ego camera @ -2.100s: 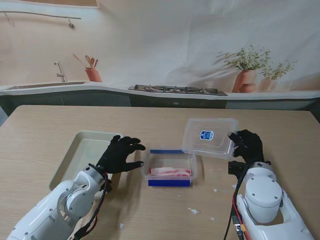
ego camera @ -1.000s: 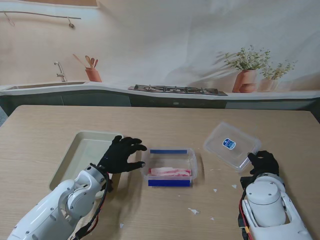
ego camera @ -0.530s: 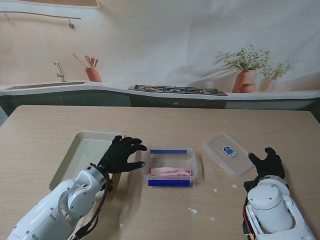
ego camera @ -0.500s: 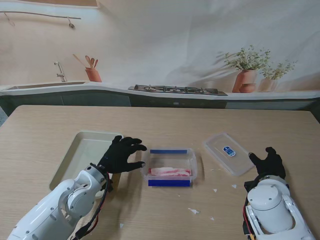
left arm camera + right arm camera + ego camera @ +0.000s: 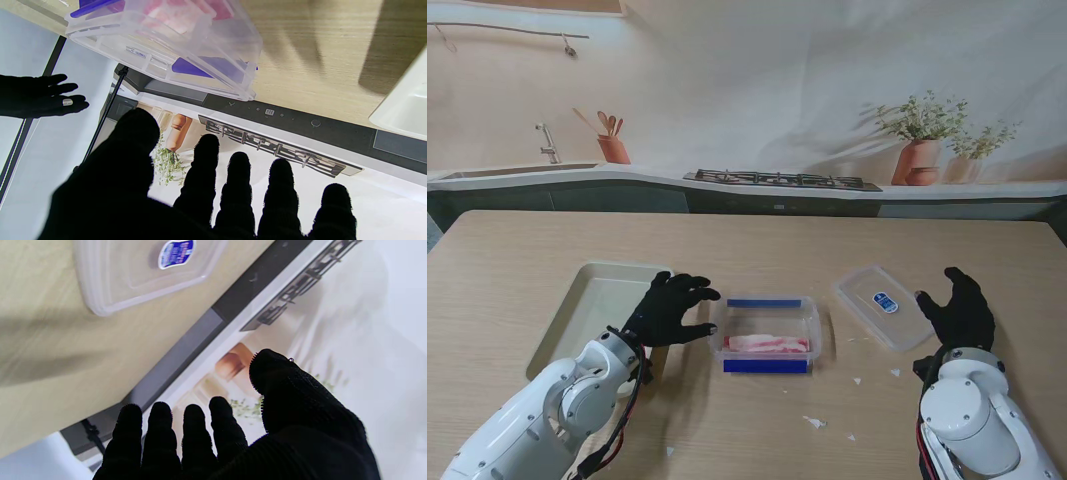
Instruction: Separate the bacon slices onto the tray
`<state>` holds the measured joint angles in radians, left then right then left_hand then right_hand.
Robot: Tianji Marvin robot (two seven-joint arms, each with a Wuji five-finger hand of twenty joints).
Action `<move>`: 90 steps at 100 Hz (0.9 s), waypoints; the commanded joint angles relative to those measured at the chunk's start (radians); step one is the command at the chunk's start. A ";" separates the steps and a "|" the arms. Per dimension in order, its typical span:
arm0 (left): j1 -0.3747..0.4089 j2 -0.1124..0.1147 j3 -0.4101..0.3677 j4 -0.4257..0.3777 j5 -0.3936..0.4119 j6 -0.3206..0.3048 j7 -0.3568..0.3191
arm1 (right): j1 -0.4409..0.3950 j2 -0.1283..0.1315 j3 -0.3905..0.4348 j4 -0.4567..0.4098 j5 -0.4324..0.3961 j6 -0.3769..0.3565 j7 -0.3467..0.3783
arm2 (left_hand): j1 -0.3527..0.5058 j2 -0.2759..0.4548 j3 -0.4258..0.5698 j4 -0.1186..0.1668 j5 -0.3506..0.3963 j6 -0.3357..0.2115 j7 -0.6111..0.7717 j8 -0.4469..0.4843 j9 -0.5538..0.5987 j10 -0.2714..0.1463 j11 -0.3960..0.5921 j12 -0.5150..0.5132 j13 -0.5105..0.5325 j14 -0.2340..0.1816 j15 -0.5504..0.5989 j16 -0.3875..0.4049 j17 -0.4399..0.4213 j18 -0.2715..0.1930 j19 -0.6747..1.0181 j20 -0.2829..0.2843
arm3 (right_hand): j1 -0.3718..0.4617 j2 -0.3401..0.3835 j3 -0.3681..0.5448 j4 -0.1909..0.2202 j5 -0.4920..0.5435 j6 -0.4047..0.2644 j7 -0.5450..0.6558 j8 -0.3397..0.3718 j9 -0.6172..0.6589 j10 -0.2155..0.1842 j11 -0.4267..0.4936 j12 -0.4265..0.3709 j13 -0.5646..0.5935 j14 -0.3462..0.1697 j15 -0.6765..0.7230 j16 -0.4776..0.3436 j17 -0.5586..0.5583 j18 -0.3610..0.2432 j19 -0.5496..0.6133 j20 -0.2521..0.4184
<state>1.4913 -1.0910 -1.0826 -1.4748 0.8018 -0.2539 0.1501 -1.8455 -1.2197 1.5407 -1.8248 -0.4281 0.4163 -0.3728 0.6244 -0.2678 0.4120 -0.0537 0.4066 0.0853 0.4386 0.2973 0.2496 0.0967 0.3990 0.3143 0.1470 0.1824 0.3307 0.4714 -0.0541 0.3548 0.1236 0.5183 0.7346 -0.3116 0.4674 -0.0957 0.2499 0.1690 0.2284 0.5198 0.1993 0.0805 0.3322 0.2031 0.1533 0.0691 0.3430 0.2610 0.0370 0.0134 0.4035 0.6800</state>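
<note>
Bacon (image 5: 767, 344) lying in the open box (image 5: 766, 337) (blue clips) mid-desk (image 5: 747, 250); tray (image 5: 587, 300) sitting left; lid (image 5: 882, 306) lying right; left hand (image 5: 670, 308) hovering beside box, fingers spread; right hand (image 5: 959, 308) hovering beside lid, fingers spread, holding nothing.

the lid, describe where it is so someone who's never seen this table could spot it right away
On the wooden table, look just right of the clear blue-edged container holding the bacon. The lid lies flat there, beside the open right hand. Unlike the container, it is a shallow clear sheet with a small blue oval sticker.
</note>
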 commanded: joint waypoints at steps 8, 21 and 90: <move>0.005 0.001 -0.003 -0.010 -0.004 0.006 -0.029 | -0.010 0.006 -0.020 -0.044 -0.005 -0.046 0.035 | -0.043 -0.010 -0.012 0.023 -0.037 0.037 -0.045 -0.024 -0.041 0.011 -0.028 -0.020 -0.051 -0.014 -0.029 -0.025 -0.012 -0.003 -0.013 0.006 | -0.009 -0.020 0.049 0.021 0.012 -0.042 0.042 -0.021 -0.017 -0.025 0.089 0.037 -0.025 -0.046 0.032 0.004 0.030 -0.053 -0.042 -0.017; 0.007 0.001 -0.005 -0.012 -0.004 0.006 -0.031 | 0.000 0.014 -0.043 -0.048 -0.029 -0.080 0.047 | -0.044 -0.011 -0.010 0.024 -0.033 0.041 -0.055 -0.030 -0.041 0.012 -0.034 -0.023 -0.051 -0.014 -0.030 -0.027 -0.012 -0.003 -0.014 0.005 | 0.005 -0.013 0.068 0.021 0.026 -0.036 0.084 -0.037 -0.016 -0.003 0.144 0.055 -0.023 -0.027 0.081 0.026 0.045 -0.031 -0.021 -0.016; 0.006 0.002 -0.004 -0.013 -0.004 0.006 -0.040 | 0.176 0.160 -0.099 0.229 -0.342 -0.654 0.474 | -0.043 -0.009 -0.004 0.023 -0.029 0.032 -0.054 -0.030 -0.040 0.011 -0.026 -0.020 -0.048 -0.014 -0.027 -0.030 -0.012 -0.002 -0.015 -0.002 | -0.308 -0.172 0.117 -0.019 -0.075 -0.053 -0.011 -0.160 -0.024 -0.054 -0.091 -0.048 -0.031 -0.062 -0.108 -0.070 -0.062 0.009 -0.082 -0.048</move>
<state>1.4943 -1.0876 -1.0871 -1.4798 0.7999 -0.2511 0.1242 -1.6897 -1.0601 1.4626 -1.6162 -0.7893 -0.2314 0.1051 0.5992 -0.2681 0.4084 -0.0537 0.3946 0.1193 0.4012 0.2746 0.2398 0.0967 0.3790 0.2976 0.1351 0.1825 0.3132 0.4573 -0.0548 0.3549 0.1236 0.5184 0.4752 -0.4558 0.5630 -0.0957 0.2129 0.0985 0.2426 0.3729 0.2002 0.0553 0.2863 0.1702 0.1543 0.0454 0.2667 0.2088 0.0028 0.0384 0.3587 0.6492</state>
